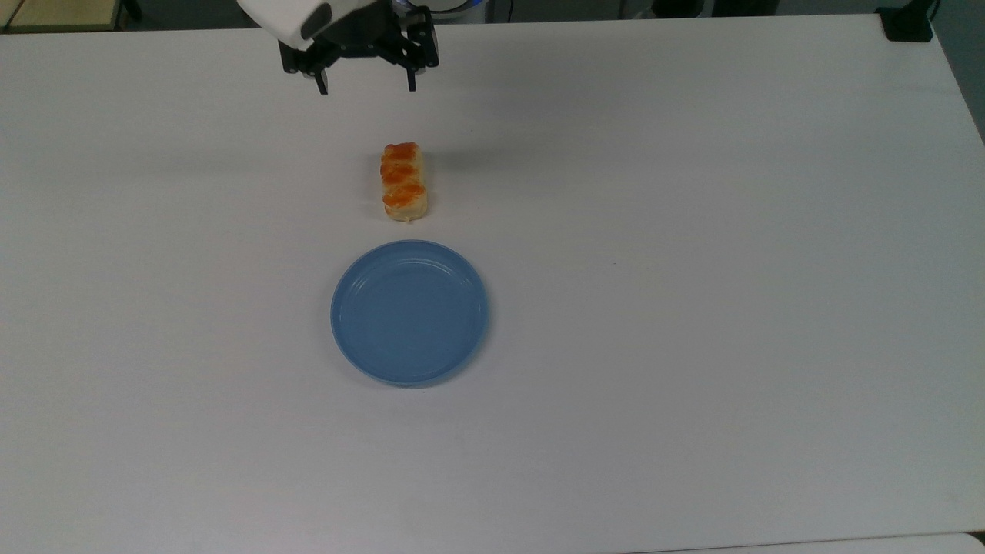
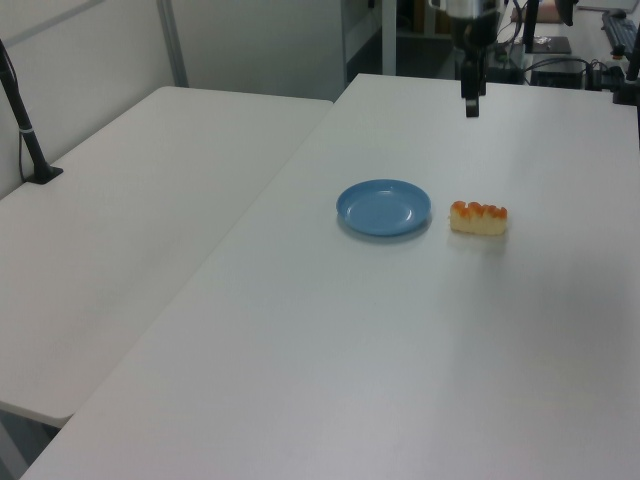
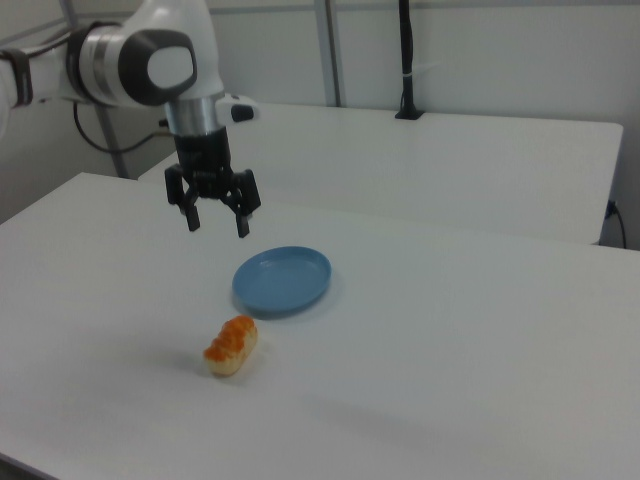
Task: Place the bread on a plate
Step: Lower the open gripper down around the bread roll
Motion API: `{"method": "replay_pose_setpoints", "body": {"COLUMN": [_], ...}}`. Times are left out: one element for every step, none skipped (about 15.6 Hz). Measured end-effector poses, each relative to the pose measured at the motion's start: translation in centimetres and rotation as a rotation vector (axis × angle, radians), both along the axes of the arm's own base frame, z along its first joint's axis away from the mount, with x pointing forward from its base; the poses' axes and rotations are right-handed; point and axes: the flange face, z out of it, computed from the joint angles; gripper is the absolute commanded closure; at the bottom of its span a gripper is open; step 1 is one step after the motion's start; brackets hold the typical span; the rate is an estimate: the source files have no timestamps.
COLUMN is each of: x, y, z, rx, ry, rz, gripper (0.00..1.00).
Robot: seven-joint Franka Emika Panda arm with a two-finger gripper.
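The gripper (image 1: pixel 367 83) hangs in the air above the white table (image 1: pixel 692 231), its two black fingers spread wide apart and pointing down, with nothing between them and nothing touching them. In the top view it sits near the table's far edge, above the bread (image 1: pixel 402 181) in the picture and a little toward the top view's left. In the right view the gripper (image 3: pixel 216 222) is clearly raised off the surface, up and to the right view's left of the plate (image 3: pixel 282 279), with the white arm (image 3: pixel 140 60) reaching in from the right view's left. In the left view the gripper (image 2: pixel 471 105) shows edge-on, beyond the bread (image 2: pixel 478 217).

The bread lies flat on the table, orange-brown top up, its long side pointing toward the plate (image 1: pixel 409 312). It is just beside the plate's rim but apart from it. The blue plate holds nothing. In the left view the plate (image 2: pixel 383 207) is to the left view's left of the bread; in the right view the bread (image 3: pixel 231 345) lies nearer the camera than the plate
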Motion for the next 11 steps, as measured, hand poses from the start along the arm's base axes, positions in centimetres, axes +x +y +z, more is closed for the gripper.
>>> {"method": "replay_pose_setpoints", "body": {"x": [-0.2,-0.4,-0.7,-1.0,-1.5,-1.7,-2.0,-2.3,-2.5,-2.7,-2.9], "y": [0.3,0.6,0.7,0.7,0.7,0.7,0.9,1.2,1.6,1.9,2.2], "z": [-1.3,-2.6,-3.6,-4.5,-5.3,-5.7,-6.2,-6.8,-7.6,-8.5,-9.3], "rx": [-0.015,-0.023,-0.026,-0.026,-0.025,-0.024,-0.022,-0.020,-0.019,-0.018,-0.018], "ry": [-0.003,-0.004,-0.002,0.004,0.010,0.009,0.005,0.005,0.006,0.007,0.006], "rz": [0.014,0.025,0.031,0.034,0.039,0.042,0.049,0.056,0.064,0.072,0.078], "gripper": [0.00,0.00,0.00,0.00,0.00,0.00,0.00,0.00,0.00,0.00,0.00]}}
